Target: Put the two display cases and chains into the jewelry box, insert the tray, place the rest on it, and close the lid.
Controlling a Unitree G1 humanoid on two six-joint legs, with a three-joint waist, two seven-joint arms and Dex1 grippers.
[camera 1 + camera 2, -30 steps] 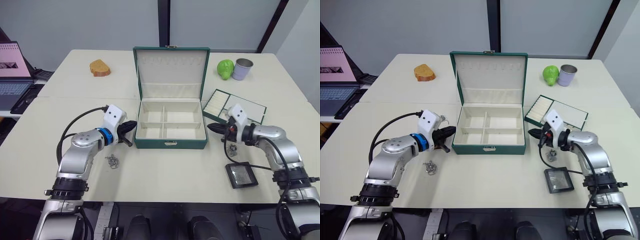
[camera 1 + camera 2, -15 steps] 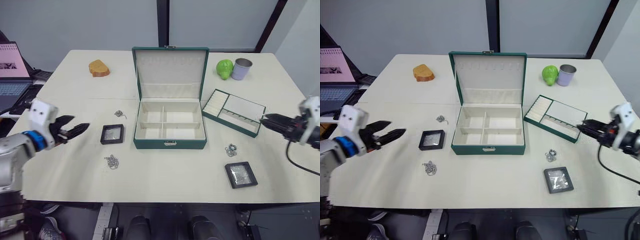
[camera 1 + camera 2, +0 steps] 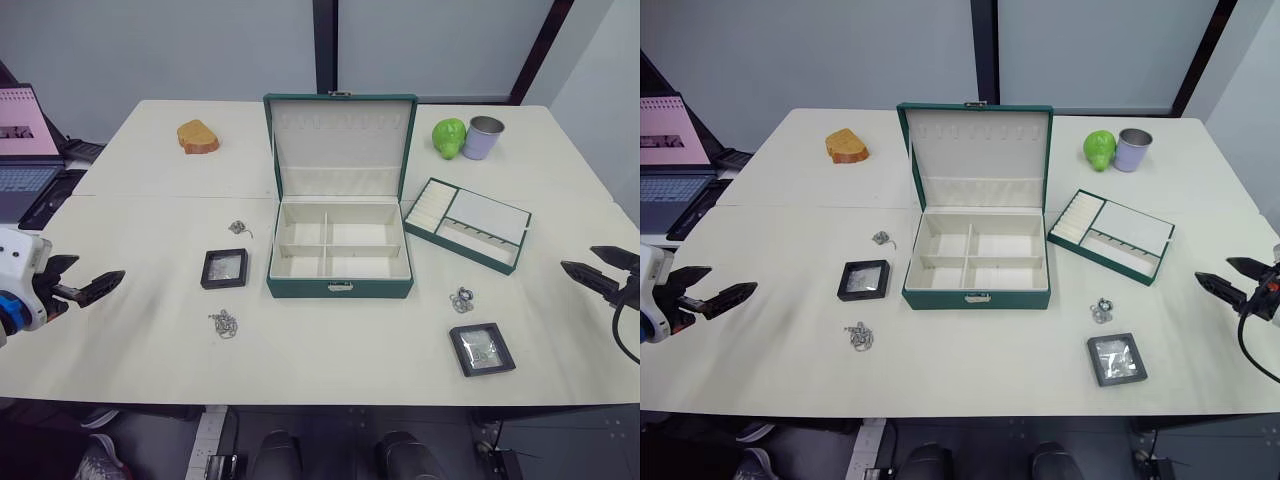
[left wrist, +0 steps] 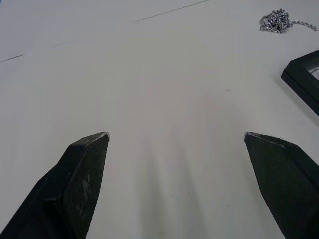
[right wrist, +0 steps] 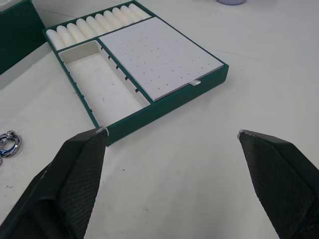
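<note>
Both arms withdrew; tray [image 5: 134, 69] before right gripper [image 5: 172, 149].

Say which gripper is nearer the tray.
Right. The right gripper is just beyond the tray; the left gripper is across the table, past the jewelry box.

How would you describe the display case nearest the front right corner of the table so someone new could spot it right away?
Start at the open green jewelry box in the middle of the table. Go to the robot's right and toward the near edge, past the small cluster of silvery rings. There lies a flat, square, black-framed display case with a clear window; unlike the other display case, left of the box, it sits turned at a slight angle.
</note>
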